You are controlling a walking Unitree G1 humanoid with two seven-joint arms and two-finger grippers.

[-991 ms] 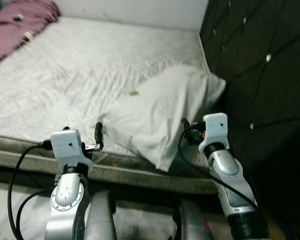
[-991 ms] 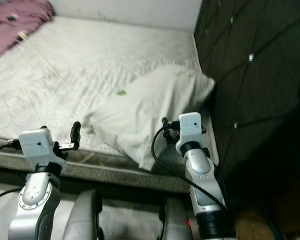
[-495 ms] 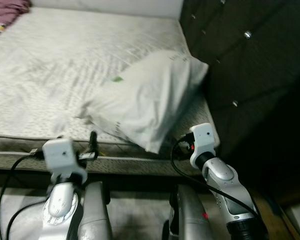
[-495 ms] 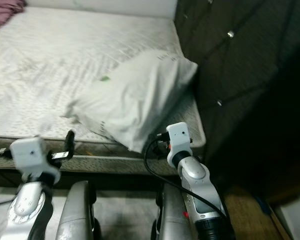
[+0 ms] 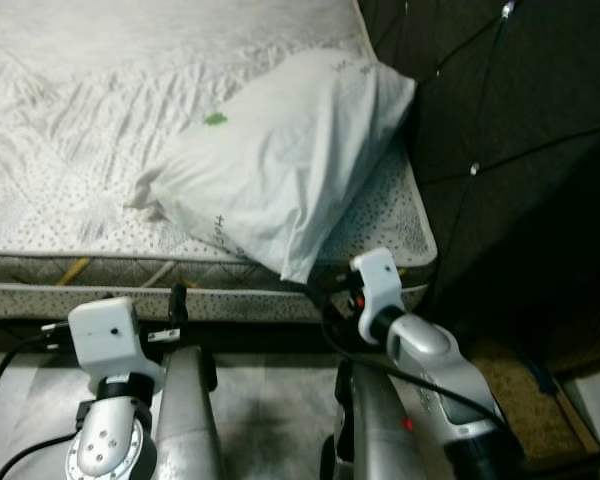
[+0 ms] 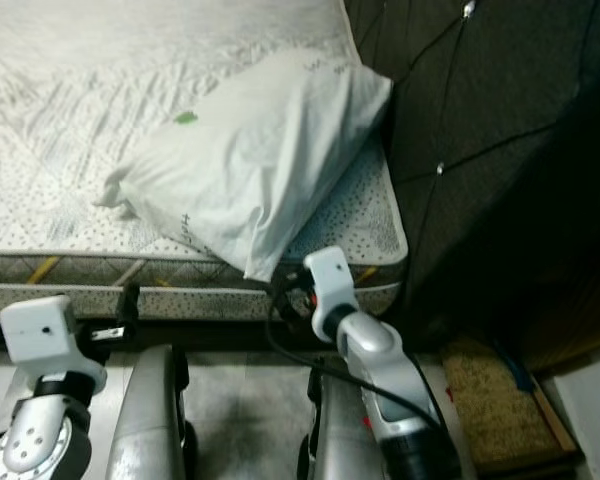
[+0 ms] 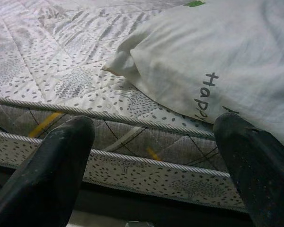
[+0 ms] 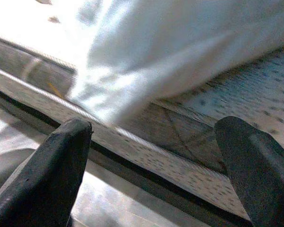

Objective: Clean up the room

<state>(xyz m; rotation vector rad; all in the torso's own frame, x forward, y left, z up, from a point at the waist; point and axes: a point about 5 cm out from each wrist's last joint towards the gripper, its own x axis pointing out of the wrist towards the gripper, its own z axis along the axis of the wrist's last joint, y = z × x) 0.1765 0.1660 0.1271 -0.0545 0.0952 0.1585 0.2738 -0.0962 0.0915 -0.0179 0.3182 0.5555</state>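
A white pillow (image 5: 280, 165) lies askew on the mattress (image 5: 90, 110), its upper end against the dark tufted headboard (image 5: 500, 110) and its lower corner hanging just over the mattress edge. A small green tag (image 5: 215, 119) sits on the pillow's top face, and grey lettering runs along the pillow's near side in the left wrist view.

Both arms are low, in front of the mattress side and below the pillow. The left gripper (image 7: 151, 142) is spread wide and holds nothing; between its fingers (image 7: 52, 165) the pillow's left corner rests on the mattress. The right gripper (image 8: 151, 156) is also wide and empty, aimed at the pillow's overhanging corner, just short of it. The right wrist view is blurred.

Straightening the pillow looks like the step in hand, and neither gripper touches it yet.

Risks, as I judge them:
- Both grippers sit lower than the pillow. Pushing straight ahead would drive the fingers into the mattress side instead of under the pillow.
- A pinch on the overhanging corner alone may catch only loose cover; the soft filling would sag and the pillow could slide off the mattress to the floor (image 5: 270, 400).
- The right arm (image 5: 430, 355) is near the headboard beside the pillow; swinging outward could knock it.
- A cable (image 5: 340, 345) loops by the right wrist, close to the mattress corner, and might snag there.
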